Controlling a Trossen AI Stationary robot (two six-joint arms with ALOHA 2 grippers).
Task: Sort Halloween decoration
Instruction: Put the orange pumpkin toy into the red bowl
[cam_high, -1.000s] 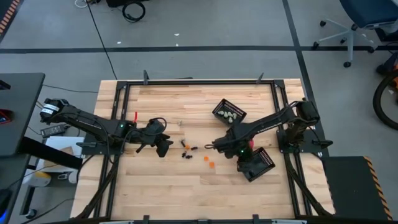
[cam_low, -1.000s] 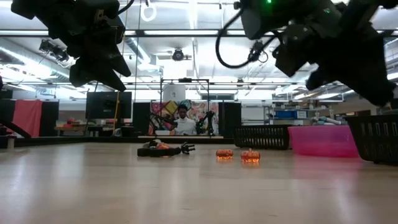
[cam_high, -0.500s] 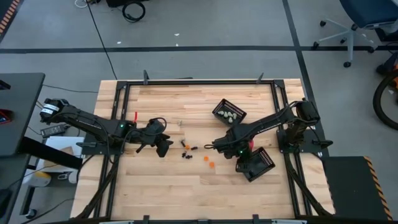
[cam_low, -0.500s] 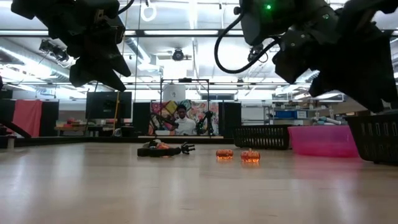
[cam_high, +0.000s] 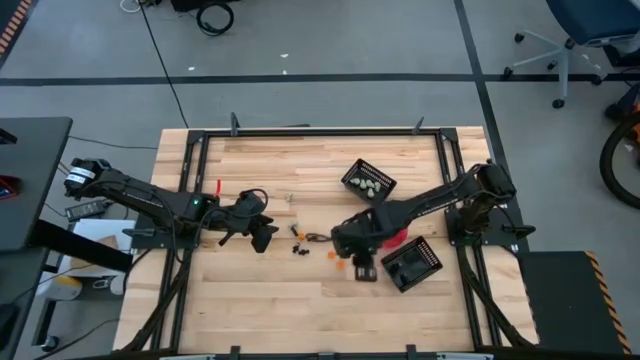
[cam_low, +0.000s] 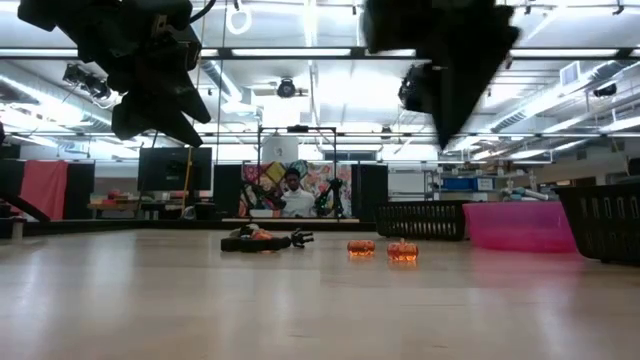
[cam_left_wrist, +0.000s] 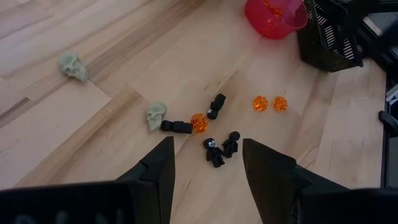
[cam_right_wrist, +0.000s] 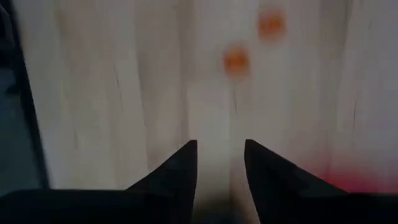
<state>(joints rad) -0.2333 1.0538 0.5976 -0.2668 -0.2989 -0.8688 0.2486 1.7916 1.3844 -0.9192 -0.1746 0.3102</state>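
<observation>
The Halloween decoration lies scattered on the bench (cam_high: 250, 290) around our landmark, the pink bowl (cam_left_wrist: 274, 17). We see two orange trinkets (cam_left_wrist: 269, 103) nearest the bowl. A little farther from it sits a cluster of black trinkets (cam_left_wrist: 219, 148) with another orange one (cam_left_wrist: 198, 122) among them, and two pale skulls (cam_left_wrist: 155, 115) lie farthest out (one well apart from the rest). More pale pieces rest in a black basket (cam_high: 368, 180) beyond the bowl, and a second black basket (cam_high: 414, 263) stands just beside the bowl.

The right tool (cam_right_wrist: 219, 163) hovers above the bench near the two orange trinkets, its fingers apart and empty. The left tool (cam_left_wrist: 205, 165) waits over the black cluster, on the side away from the bowl, fingers partly open and holding nothing.
</observation>
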